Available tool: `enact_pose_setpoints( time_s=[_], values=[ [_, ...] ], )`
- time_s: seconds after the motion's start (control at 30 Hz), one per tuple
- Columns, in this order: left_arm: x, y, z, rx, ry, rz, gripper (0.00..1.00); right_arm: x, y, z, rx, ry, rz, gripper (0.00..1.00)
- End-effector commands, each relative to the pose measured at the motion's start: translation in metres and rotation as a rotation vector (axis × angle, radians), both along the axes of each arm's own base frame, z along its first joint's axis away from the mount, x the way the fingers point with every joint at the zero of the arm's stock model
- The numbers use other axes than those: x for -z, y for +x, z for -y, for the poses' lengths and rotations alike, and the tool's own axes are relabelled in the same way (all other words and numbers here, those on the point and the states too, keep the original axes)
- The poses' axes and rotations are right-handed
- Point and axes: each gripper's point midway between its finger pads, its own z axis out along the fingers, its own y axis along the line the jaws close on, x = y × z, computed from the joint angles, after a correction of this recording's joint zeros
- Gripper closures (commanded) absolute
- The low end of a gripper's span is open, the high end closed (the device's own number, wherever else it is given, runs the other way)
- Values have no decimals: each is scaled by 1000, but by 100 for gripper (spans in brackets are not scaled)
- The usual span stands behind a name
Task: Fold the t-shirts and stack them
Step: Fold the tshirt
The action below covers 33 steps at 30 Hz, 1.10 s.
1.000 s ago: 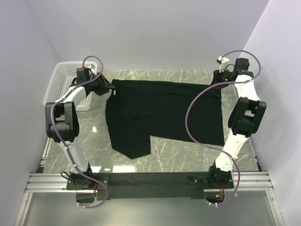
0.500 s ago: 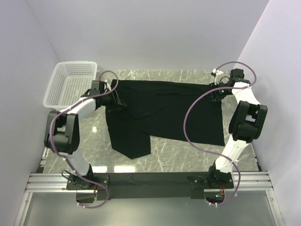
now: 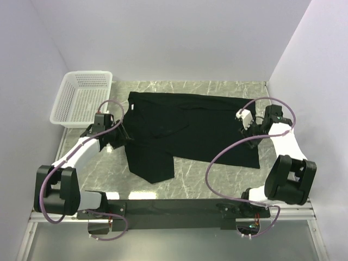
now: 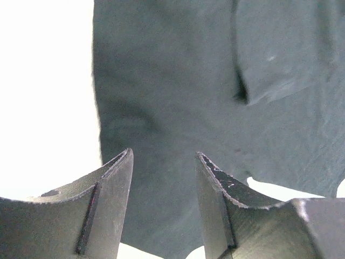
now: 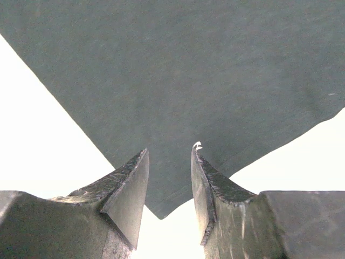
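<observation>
Left wrist: left jaws were about half open with nothing between them, hanging just above the left edge of the black t-shirt [image 4: 178,108]. Right wrist: right jaws were also part open and empty, lined up over a corner of the shirt's hem.

Top external: the shirt lay spread mostly flat on the worktop [image 3: 217,179], with 1 lobe of cloth sticking out toward the near-left and 1 arm at each side edge. The white basket [image 3: 81,100] sat at the far-left, near the shirt but not touching it.

My read: early fold step, between grasps, no cloth held. Next move probably calls for both jaws to drop onto the edges and pinch cleanly. Then a matched lift and carry across, so the fold lands square.
</observation>
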Motion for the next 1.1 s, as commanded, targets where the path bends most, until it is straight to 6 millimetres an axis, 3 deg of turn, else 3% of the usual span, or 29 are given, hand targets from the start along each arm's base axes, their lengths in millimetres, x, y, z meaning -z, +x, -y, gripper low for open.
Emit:
enact_pose_setpoints(
  time_s=[0.0,0.17,0.4,0.53,0.6,0.67,1.07],
  values=[
    [-9,0,3,-38,-54,35,45,-3,-14,-3,-75,-27,20,55],
    [-4,-16,5,-22,-76,39,45,11,-43,-12,-135,-27,-11,55],
    [-33,16,64,139,-273,159,46,16,-38,-13,-99,-4,-21,56],
    [-18,37,92,222,-275,124,46,10,-26,-14,-74,15,-1,56],
    [-4,37,101,247,-274,84,47,10,-24,-14,-60,23,-3,56],
    [-2,40,110,273,-263,89,47,11,-23,-14,-51,27,-6,56],
    [21,61,129,279,-175,76,48,11,-24,-16,-35,42,-4,56]
  ],
)
